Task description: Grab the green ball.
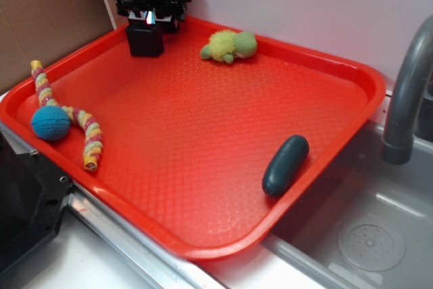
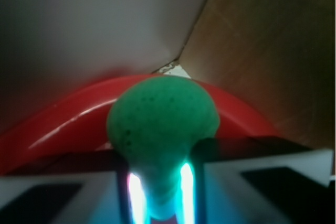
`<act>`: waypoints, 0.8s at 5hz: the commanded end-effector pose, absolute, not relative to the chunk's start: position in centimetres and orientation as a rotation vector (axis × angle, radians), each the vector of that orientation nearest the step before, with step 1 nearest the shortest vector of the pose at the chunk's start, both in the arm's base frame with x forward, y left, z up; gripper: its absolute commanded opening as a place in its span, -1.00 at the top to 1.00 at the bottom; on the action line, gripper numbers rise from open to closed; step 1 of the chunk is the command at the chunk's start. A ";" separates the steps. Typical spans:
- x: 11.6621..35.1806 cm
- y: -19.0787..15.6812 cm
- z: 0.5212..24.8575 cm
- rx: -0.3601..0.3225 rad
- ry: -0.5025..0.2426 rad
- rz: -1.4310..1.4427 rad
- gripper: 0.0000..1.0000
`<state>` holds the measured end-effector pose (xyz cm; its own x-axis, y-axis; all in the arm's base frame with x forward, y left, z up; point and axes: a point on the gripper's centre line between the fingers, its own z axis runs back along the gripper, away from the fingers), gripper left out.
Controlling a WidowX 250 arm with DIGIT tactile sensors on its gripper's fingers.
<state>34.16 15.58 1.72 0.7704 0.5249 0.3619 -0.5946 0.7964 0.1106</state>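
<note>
Your gripper (image 1: 149, 17) stands at the far corner of the red tray (image 1: 338, 147), just behind a black box (image 1: 145, 40). In the wrist view its two fingers (image 2: 135, 195) are pinched on the lower part of the green ball (image 2: 163, 121), which bulges out ahead of the fingertips, squeezed narrow where they bite. The ball therefore lies between the jaws, not beside them; being round, it has no long axis and points no way in particular. In the exterior view the ball is hidden behind the black box, so you cannot read there whether it rests on the tray or hangs just clear of it. Judged from this, the grasp appears made. Away from the gripper lie a yellow-green plush toy (image 1: 230, 45), a blue yarn ball (image 1: 50, 123), a striped rope toy (image 1: 86, 133) and a dark oblong object (image 1: 285, 165).
</note>
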 end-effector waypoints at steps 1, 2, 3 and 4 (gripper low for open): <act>26.5 11.1 12.5 -0.185 -0.429 0.304 1.00; 24.5 8.9 17.9 -0.095 -0.308 0.335 1.00; 22.6 6.3 23.0 -0.102 -0.299 0.235 1.00; 22.3 3.4 25.1 -0.076 -0.261 0.161 1.00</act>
<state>21.86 1.97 23.06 0.9635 0.1708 0.2059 -0.1538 0.9834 -0.0960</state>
